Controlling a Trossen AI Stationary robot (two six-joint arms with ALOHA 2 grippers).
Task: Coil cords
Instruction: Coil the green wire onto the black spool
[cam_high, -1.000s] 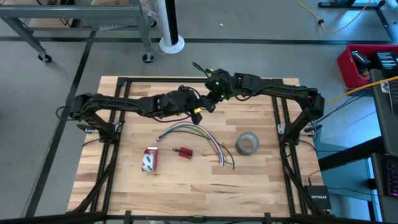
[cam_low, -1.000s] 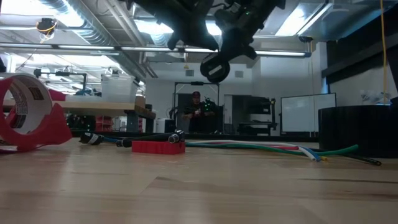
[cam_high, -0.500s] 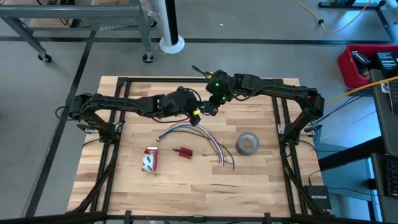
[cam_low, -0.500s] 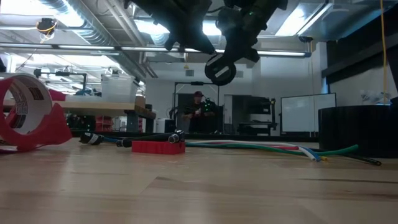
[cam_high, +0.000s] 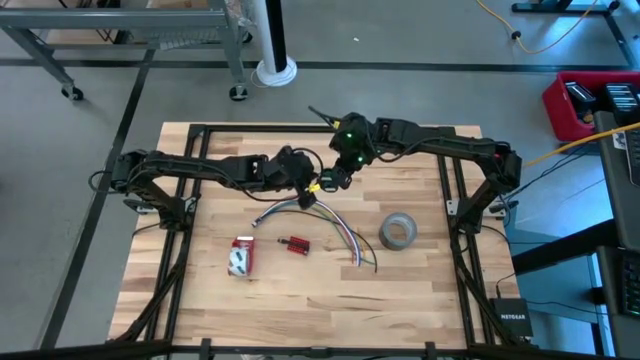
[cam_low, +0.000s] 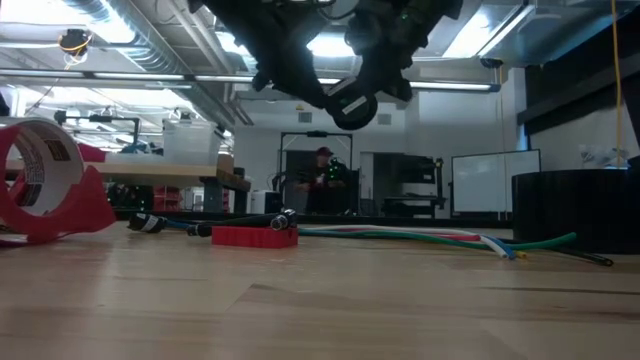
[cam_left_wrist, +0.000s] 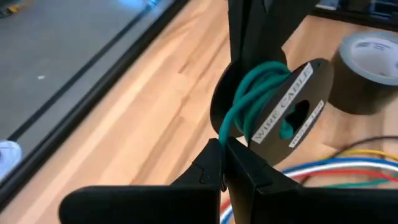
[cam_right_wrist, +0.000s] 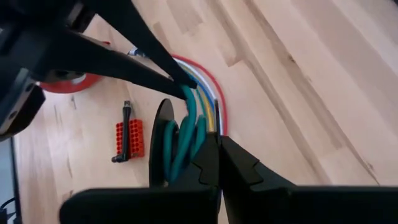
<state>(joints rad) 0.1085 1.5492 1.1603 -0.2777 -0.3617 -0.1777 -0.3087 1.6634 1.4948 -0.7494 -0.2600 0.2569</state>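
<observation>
A small black spool (cam_left_wrist: 292, 99) wound with thin teal-green cord (cam_left_wrist: 258, 93) hangs above the table's middle (cam_high: 336, 178). It also shows high in the low view (cam_low: 350, 105). My right gripper (cam_right_wrist: 217, 152) is shut on the spool. My left gripper (cam_left_wrist: 224, 163) is shut on the cord where it leaves the spool. In the high view it shows just left of the spool (cam_high: 306, 190). My left gripper pinches a strand of the green cord (cam_left_wrist: 225, 132) between its two fingertips, close beside the spool, coming from the table's left. The cord runs short from the fingers up onto the winding. My right gripper pinches the spool at the rim of one flange (cam_right_wrist: 202, 140), coming from the table's far right. Its own fingers hide the exact spot. The spool is lifted clear of the table.
A curved bundle of coloured loose cords (cam_high: 335, 225) lies on the table below the grippers. A grey tape roll (cam_high: 398, 231) is to the right. A red block (cam_high: 295, 244) and a red tape dispenser (cam_high: 241, 256) lie to the left. A person stands in the room behind (cam_low: 322, 180).
My left gripper has drawn a little toward the table's left and near edges, staying shut on the cord. My right gripper has kept the spool aloft, shifting it slightly toward the near edge.
</observation>
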